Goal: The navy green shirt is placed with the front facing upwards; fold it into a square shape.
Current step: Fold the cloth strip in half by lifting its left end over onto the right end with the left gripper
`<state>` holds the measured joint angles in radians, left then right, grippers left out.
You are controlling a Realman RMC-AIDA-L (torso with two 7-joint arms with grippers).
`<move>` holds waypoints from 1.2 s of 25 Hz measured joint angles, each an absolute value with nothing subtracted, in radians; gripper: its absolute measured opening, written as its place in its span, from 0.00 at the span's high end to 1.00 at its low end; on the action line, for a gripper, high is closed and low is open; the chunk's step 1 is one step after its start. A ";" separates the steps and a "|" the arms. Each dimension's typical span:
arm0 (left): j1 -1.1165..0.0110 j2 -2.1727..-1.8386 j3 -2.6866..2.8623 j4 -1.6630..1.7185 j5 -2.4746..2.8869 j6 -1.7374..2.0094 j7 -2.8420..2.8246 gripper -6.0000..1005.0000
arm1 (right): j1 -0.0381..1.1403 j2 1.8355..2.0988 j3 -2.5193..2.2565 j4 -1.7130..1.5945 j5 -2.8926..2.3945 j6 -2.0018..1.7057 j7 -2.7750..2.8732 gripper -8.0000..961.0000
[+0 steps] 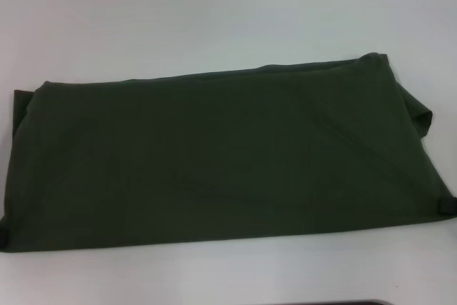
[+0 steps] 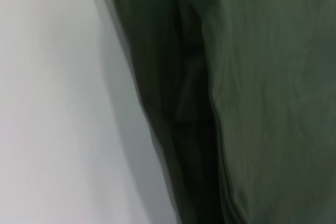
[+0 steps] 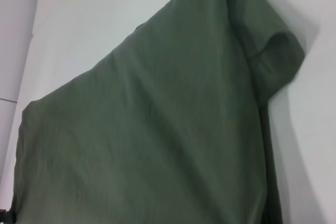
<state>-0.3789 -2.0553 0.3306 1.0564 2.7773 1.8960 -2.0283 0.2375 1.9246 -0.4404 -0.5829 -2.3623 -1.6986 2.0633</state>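
Note:
The navy green shirt (image 1: 221, 162) lies on the white table as a long folded band, plain green side up, with no lettering showing. A sleeve (image 1: 421, 116) sticks out at its far right end. A small dark part of my right gripper (image 1: 447, 206) touches the shirt's near right corner. A dark bit of my left gripper (image 1: 3, 238) sits at the near left corner. The left wrist view shows layered folds of the shirt (image 2: 252, 103) along its edge. In the right wrist view, the shirt (image 3: 157, 140) and its sleeve (image 3: 278, 56) fill most of the picture.
The white table (image 1: 214, 12) stretches beyond the shirt at the back and shows as a strip in front (image 1: 214, 269). A dark edge (image 1: 328, 303) shows at the bottom of the head view.

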 joint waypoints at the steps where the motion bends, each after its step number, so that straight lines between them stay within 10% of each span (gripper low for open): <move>1: -0.379 -2.055 0.330 1.056 2.778 1.895 -2.028 0.99 | 0.235 1.925 -0.437 -0.583 -2.362 -1.698 2.063 0.98; 30: -0.399 -2.051 0.336 1.034 2.789 1.868 -2.034 0.97 | 0.258 1.916 -0.431 -0.586 -2.362 -1.681 2.069 0.90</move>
